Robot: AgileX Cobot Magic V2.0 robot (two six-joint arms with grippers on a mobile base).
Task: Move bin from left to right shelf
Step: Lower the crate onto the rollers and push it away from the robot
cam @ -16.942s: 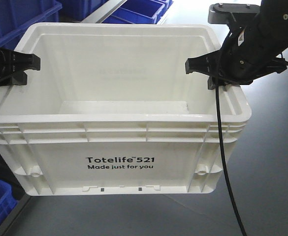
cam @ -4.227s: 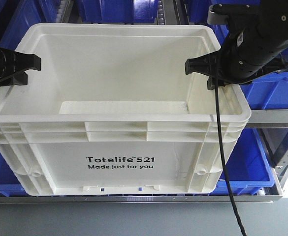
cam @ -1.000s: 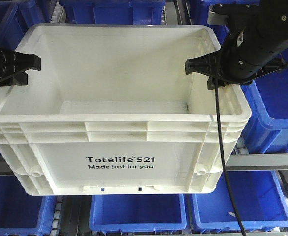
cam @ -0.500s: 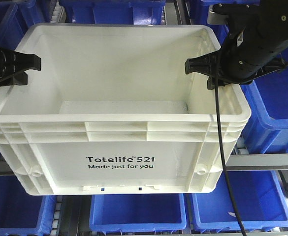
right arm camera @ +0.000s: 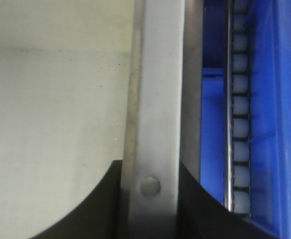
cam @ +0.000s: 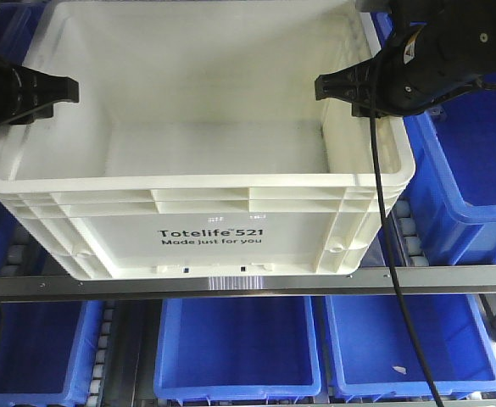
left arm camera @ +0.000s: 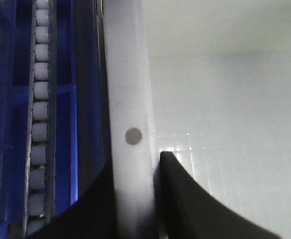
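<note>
Nearest the front camera, the shiny steel front rail (cam: 248, 283) of the right shelf (cam: 404, 233) is seen crossing the view, with blue bins (cam: 236, 346) on the level below it. Just behind the rail, the bin (cam: 205, 233) is shown at shelf level, its printed side facing the camera and its base at or just above the rail; whether it already bears on the rollers (left arm camera: 38, 134) cannot be told. It is held level by its two short walls, a placing judged to let it settle squarely between the roller tracks.

The left gripper (cam: 48, 89) is seen clamped on the bin's left rim: in the left wrist view one dark finger (left arm camera: 180, 199) lies inside the wall and the other outside, the white rim (left arm camera: 128, 114) pinched between them. The right gripper (cam: 349, 87) is closed likewise on the right rim (right arm camera: 155, 109), as the right wrist view shows. Both arms reach inward from the sides, wrists roughly level, with a black cable (cam: 383, 220) hanging from the right one. Farther back, more blue bins (cam: 476, 170) flank the crate.
</note>
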